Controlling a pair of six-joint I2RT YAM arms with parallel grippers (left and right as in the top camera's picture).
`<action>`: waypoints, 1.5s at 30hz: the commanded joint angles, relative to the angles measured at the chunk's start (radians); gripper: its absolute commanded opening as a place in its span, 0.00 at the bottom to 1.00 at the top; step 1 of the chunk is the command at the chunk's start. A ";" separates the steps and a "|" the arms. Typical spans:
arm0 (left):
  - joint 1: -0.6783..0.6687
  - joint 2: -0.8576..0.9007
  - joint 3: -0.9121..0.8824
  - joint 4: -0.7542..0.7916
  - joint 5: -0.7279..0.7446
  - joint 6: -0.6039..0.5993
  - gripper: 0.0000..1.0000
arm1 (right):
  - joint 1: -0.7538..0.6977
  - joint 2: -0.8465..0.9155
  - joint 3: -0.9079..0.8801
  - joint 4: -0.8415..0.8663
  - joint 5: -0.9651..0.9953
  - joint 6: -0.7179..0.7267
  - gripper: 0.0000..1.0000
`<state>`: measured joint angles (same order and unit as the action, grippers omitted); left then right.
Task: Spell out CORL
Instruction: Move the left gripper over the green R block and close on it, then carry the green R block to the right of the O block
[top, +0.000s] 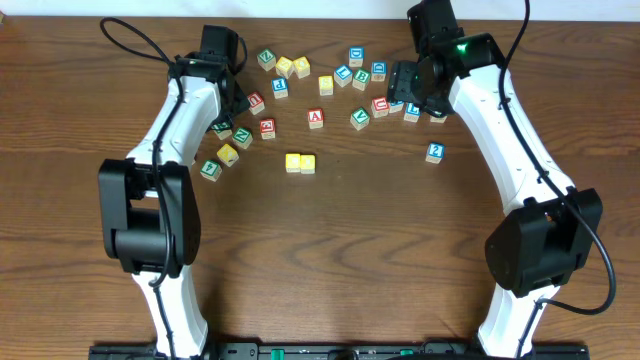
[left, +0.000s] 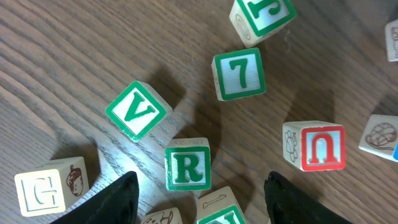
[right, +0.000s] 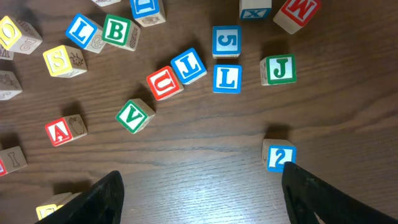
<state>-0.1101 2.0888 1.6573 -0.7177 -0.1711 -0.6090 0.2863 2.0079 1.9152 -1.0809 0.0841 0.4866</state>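
Our left gripper stands with jaws apart and nothing clamped. The R cube, green on white, lies between its fingers, nearer the one at the view's left, and other blocks crowd its lower edge. Around it we read V, 7, a red U and G.

Our right gripper is likewise spread wide over bare wood, with a blue 2 just beside one finger. Ahead of it we read three blue L cubes, plus 5, J, A, B and S.

From overhead, the two yellow cubes sit touching side by side mid-table. We cannot read their letters, and open wood lies all round them.
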 joint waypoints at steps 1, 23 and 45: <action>0.003 0.039 0.013 -0.002 -0.025 -0.026 0.64 | -0.005 -0.026 -0.008 -0.005 0.019 0.010 0.76; 0.003 0.116 0.011 0.027 -0.025 -0.029 0.35 | -0.004 -0.026 -0.008 -0.011 0.035 0.010 0.77; -0.005 -0.016 0.015 0.024 0.023 0.162 0.29 | -0.004 -0.026 -0.008 -0.015 0.042 0.010 0.78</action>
<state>-0.1104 2.1601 1.6573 -0.6918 -0.1688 -0.5480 0.2863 2.0079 1.9152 -1.0950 0.1062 0.4866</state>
